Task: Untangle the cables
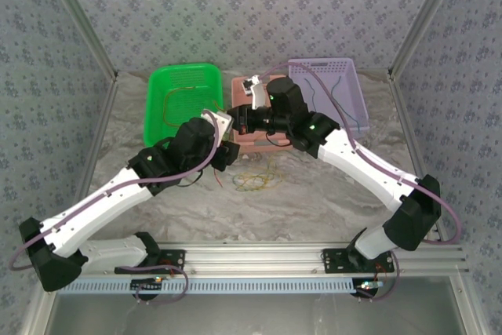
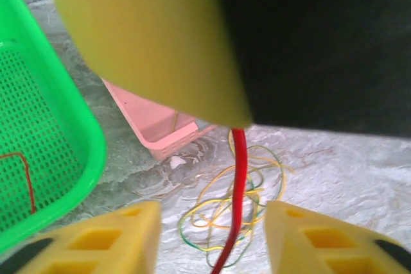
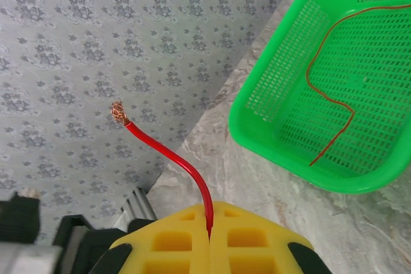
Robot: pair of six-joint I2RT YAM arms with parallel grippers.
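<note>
right gripper (image 3: 210,235) clamped on red cable (image 3: 186,165) | left gripper (image 2: 212,239) open, straddling it | axis upright | tangle (image 2: 253,197) below, nearer left arm

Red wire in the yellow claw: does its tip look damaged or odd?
Yes. The red wire, pinched in the shut right gripper, ends in bare, splayed copper strands with the insulation stripped off. Possibly deliberate stripping rather than damage.

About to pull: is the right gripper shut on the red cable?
Shut. On the right gripper the yellow fingers meet, pinching the red cable; its frayed end sticks out free.
</note>
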